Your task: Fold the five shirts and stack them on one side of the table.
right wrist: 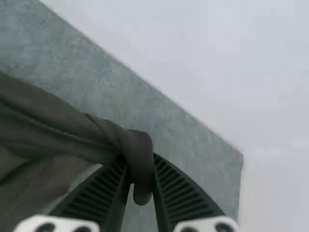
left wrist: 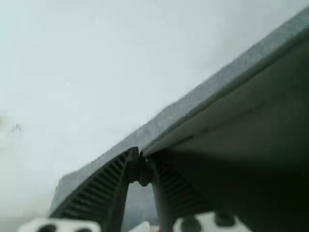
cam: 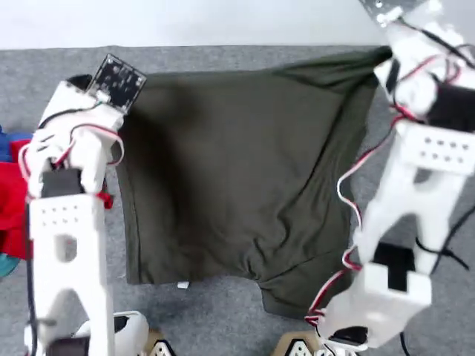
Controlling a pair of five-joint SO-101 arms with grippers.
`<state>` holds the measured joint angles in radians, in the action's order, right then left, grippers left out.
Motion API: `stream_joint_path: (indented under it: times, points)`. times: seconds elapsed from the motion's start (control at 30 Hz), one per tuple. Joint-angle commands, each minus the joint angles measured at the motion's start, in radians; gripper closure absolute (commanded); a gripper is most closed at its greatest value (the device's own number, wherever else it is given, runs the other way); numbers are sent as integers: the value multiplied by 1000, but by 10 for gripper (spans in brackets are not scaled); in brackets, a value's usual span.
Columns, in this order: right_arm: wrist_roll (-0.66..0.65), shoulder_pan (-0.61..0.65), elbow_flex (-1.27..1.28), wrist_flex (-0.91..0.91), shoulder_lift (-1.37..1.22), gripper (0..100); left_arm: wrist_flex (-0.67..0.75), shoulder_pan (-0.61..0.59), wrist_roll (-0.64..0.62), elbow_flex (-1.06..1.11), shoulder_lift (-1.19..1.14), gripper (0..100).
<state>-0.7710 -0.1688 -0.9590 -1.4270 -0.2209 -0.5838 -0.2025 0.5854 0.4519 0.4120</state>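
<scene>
Fingers [right wrist: 178, 193] of left gripper [left wrist: 141, 164] and right gripper [right wrist: 141, 169] clench far corners of the dark olive cloth shirt [cam: 237, 170]; a fold seems underway, and the next move probably draws the corners nearward.

One olive shirt [cam: 230, 170], one red garment [cam: 10, 200] and one blue garment [cam: 7, 145] lie here.

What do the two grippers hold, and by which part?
Both hold the dark olive cloth shirt: the left gripper pinches its far corner, the right gripper a bunched corner.
</scene>
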Motion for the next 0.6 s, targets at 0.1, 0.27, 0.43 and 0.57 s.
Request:
stream_joint_path:
  times: [0.1, 0.27, 0.43, 0.57]
  points:
    - [-2, 18, -6, 321, -166, 990, 140, -5, 98, -225, -333, 994]
    - [-3, 45, -6, 582, -268, 990, 149, -6, 126, -498, -575, 994]
    - [-8, 79, -6, 704, -311, 990, 143, 0, 172, -740, -752, 994]
    - [-8, 88, -3, 645, -314, 990, 44, 20, 235, -828, -796, 994]
